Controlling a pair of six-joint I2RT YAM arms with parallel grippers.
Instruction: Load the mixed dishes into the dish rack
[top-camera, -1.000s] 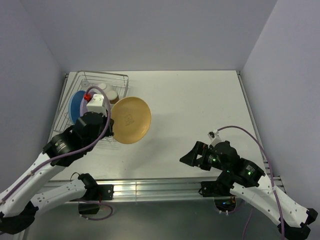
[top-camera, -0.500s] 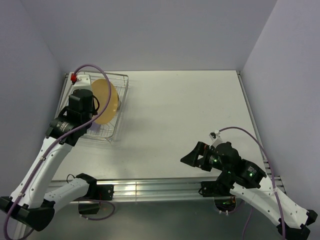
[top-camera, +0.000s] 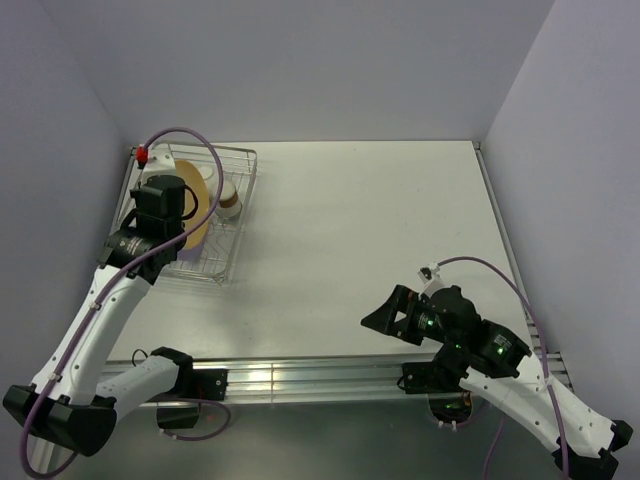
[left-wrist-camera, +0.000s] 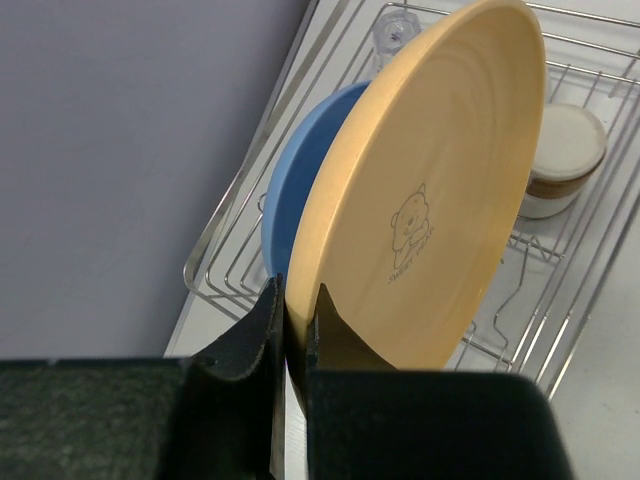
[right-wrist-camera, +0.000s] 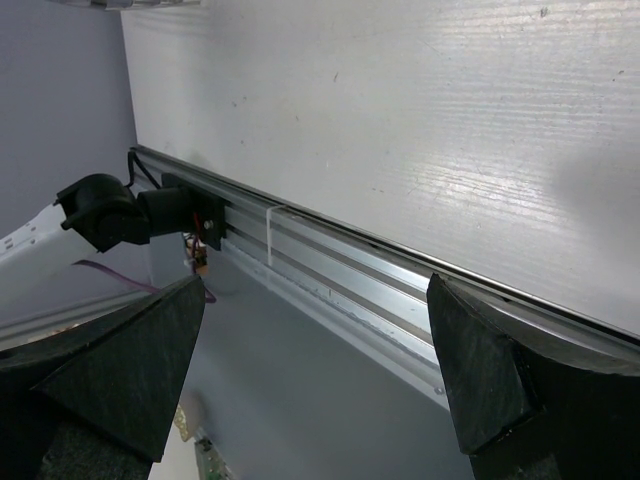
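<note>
L arm has swung the round yellow-orange plate (left-wrist-camera: 440, 190) from over the worktop (top-camera: 380, 200) to the silver wire dish rack (top-camera: 248, 190). It's on edge beside the round blue plate (left-wrist-camera: 300, 190); seated or not, can't tell. L hand (left-wrist-camera: 295, 310) pinches its rim. R hand (top-camera: 385, 313) wide, empty.

In dish rack (left-wrist-camera: 238, 262), left gripper (left-wrist-camera: 290, 300) pinches the near rim of held plate (left-wrist-camera: 430, 190), which stands on edge ahead of the fingers. The other plate (left-wrist-camera: 300, 170) is just left of it, also on edge and close against its back. Ahead to the right is the cup (left-wrist-camera: 565, 160), in the rack. The glass (left-wrist-camera: 392, 30) is farthest ahead. The right gripper (top-camera: 375, 317) is well apart, over the table (top-camera: 400, 210) near edge, with nothing between its fingers.
</note>
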